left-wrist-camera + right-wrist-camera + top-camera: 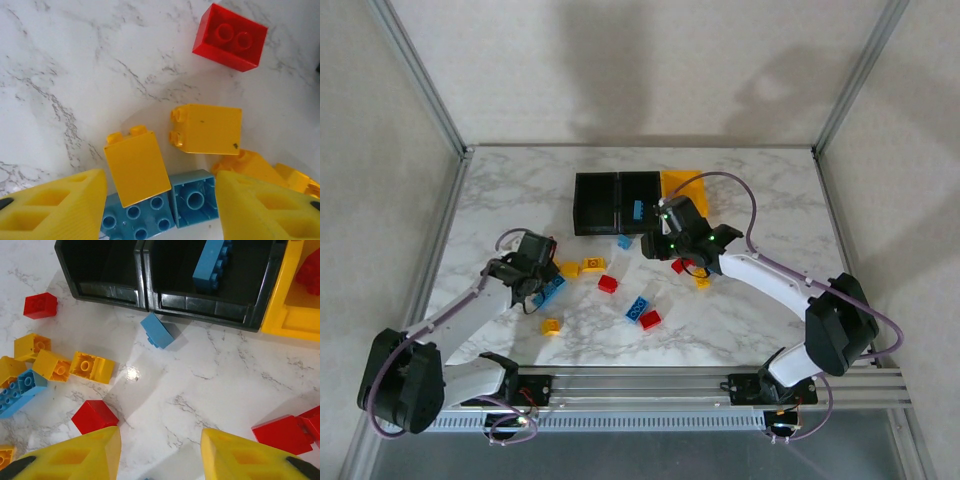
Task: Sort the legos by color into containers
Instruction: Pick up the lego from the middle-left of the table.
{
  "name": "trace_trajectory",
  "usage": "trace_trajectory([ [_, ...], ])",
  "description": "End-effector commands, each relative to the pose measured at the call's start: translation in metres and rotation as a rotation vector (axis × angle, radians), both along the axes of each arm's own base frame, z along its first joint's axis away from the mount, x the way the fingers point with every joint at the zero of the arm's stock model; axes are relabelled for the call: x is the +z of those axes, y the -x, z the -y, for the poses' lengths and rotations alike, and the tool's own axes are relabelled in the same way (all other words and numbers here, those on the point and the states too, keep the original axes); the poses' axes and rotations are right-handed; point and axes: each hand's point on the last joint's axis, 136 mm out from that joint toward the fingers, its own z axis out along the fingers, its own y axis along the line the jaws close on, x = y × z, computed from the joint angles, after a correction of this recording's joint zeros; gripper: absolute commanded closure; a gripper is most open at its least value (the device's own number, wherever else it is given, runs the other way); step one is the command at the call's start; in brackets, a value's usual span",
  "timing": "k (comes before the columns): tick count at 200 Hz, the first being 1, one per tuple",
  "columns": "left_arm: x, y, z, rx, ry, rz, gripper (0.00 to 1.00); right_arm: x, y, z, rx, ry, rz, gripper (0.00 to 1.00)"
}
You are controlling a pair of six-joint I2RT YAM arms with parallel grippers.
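My left gripper [160,212] hangs open low over a cluster of legos. Two light-blue bricks [137,215] [196,197] lie side by side in the gap between its yellow fingers [55,210], one of them studs down. A yellow brick [136,165] rests partly on the left blue one. My right gripper [160,457] is open over bare marble with nothing between its fingers. The containers stand ahead of it: an empty black bin [100,270], a black bin [200,302] holding a blue brick [212,262], and a yellow-orange bin [280,315] with red bricks [310,272].
Loose bricks lie across the table's middle: a blue one [157,330] just before the bins, red ones [40,305] [95,416] [282,432], yellow ones [92,367] [207,129]. More sit near the front, including a yellow one [551,325] and a blue one [638,309]. Metal posts frame the table [500,190].
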Motion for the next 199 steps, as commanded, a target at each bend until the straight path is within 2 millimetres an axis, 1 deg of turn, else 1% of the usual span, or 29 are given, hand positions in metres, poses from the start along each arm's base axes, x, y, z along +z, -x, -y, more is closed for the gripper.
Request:
trace_trajectory([
  [1,-0.011,0.000,-0.005,-0.002,-0.020,-0.017,0.48,0.007,-0.002,-0.008,0.004,-0.033,0.015,0.55],
  [13,-0.015,0.001,-0.007,-0.001,-0.025,-0.030,0.50,0.008,-0.003,-0.010,0.006,-0.034,0.013,0.55],
  [34,-0.021,0.002,-0.009,-0.002,-0.028,-0.041,0.50,0.007,-0.005,-0.011,0.005,-0.032,0.012,0.55],
  [75,-0.037,0.007,-0.006,-0.022,-0.008,-0.068,0.49,0.001,-0.006,-0.010,-0.004,-0.023,0.000,0.55],
  [100,-0.042,0.007,-0.009,-0.018,-0.017,-0.079,0.49,0.003,-0.007,-0.011,-0.004,-0.026,0.001,0.55],
  [110,-0.043,0.006,-0.011,-0.017,-0.020,-0.082,0.50,0.005,-0.007,-0.011,-0.007,-0.029,0.001,0.55],
  [119,-0.045,0.006,-0.013,-0.015,-0.025,-0.088,0.54,0.005,-0.007,-0.012,-0.006,-0.030,0.002,0.55],
  [129,-0.046,0.006,-0.014,-0.014,-0.027,-0.093,0.56,0.006,-0.007,-0.011,-0.007,-0.031,0.003,0.55],
  [135,-0.047,0.006,-0.014,-0.016,-0.027,-0.097,0.59,0.007,-0.007,-0.011,-0.008,-0.031,0.005,0.55],
  [147,-0.045,0.005,-0.014,-0.020,-0.026,-0.099,0.65,0.008,-0.006,-0.011,-0.008,-0.033,0.005,0.55],
  [165,-0.040,0.005,-0.015,-0.021,-0.033,-0.095,0.68,0.010,-0.003,-0.012,0.006,-0.043,0.003,0.55],
  [174,-0.035,0.005,-0.015,-0.024,-0.034,-0.087,0.71,0.012,0.000,-0.014,0.025,-0.056,0.001,0.56],
  [199,-0.019,0.003,-0.016,-0.024,-0.034,-0.055,0.71,0.015,0.015,-0.023,0.108,-0.100,-0.005,0.55],
])
